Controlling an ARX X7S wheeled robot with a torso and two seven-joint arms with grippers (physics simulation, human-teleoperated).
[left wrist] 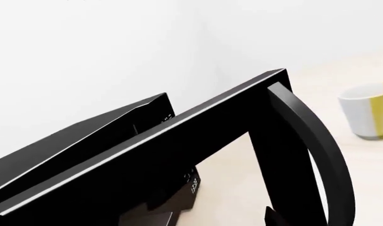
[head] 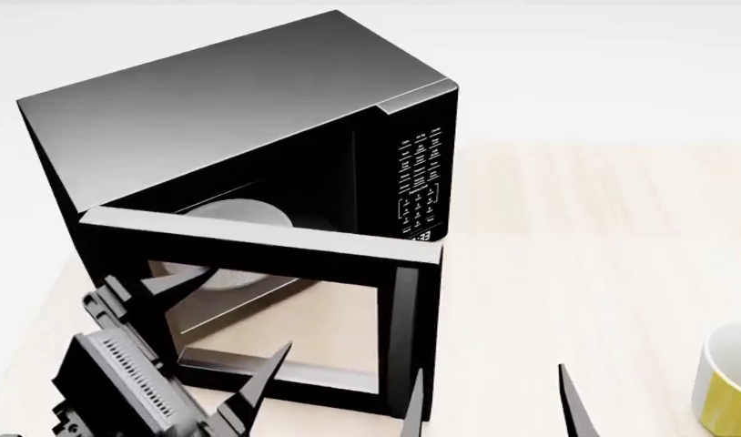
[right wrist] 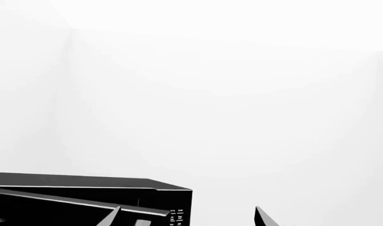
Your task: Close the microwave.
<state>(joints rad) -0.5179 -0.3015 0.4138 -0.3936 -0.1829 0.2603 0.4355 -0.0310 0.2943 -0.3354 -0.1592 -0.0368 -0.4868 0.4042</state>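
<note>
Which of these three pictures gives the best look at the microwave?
The head view: it shows the whole microwave, with its door swung open, the keypad and the turntable inside. The left wrist view catches only the door's edge and handle; the right wrist view only its top corner.

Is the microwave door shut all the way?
No, in the head view the door of the microwave swings out wide, and the white plate inside shows behind it.

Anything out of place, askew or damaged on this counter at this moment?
Only the microwave stands out: its door hangs wide open, swung out toward the robot, with the turntable plate exposed. The left gripper is by the door's glass. The yellow and white mug stands upright. No spill or damage is visible.
</note>
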